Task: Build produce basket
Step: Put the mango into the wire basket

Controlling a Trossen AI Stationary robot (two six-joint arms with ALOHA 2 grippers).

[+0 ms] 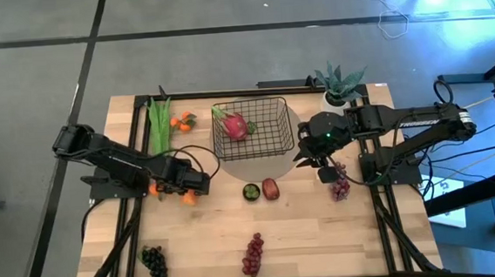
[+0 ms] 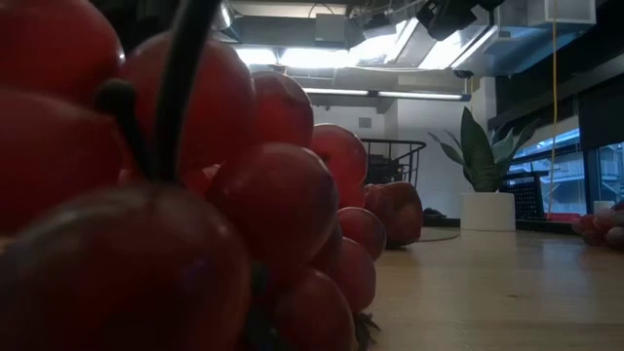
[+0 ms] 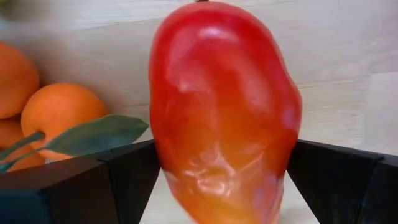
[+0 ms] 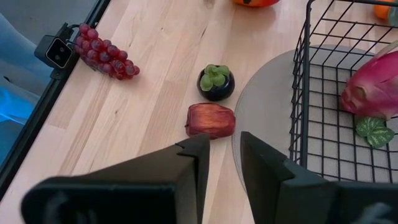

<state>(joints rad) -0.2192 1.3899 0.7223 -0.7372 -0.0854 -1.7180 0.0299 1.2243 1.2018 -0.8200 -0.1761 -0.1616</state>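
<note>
High view, from the left: we see the left gripper [image 1: 187,186] low over the wooden table [image 1: 324,238], and in the left wrist view its spread fingers [image 3: 81,186] stand on either side of a red-orange mango [image 3: 224,112]; we cannot tell if they touch it. Small oranges [image 3: 59,112] with a green leaf lie just beside it. Behind that arm a long green leafy stalk [image 1: 159,124] lies along the table's left side, with a second cluster of small oranges [image 1: 182,121] next to it. At the near left corner sits one dark grape bunch [image 1: 155,264].

In the middle stands the black wire basket [image 1: 273,124], partly on a round grey mat [image 1: 254,166]. It holds two things we can make out, a pink dragon fruit [image 1: 234,124], lying toward its left side, and a small green leafy thing beside it. In front of the mat lie a dark round fruit with a green top [image 1: 250,191] and a red fruit [image 1: 270,188], side by side. Nearer the front edge is a red grape bunch [image 1: 253,254].

To the right, the right gripper [image 1: 317,162] hovers beside the basket, its fingers [image 4: 193,168] nearly together with a narrow gap, holding nothing. A second red grape bunch [image 1: 341,184] lies below it, and a potted spiky plant [image 1: 340,86] stands at the back.

We count two red grape bunches, one dark bunch and two orange clusters.
</note>
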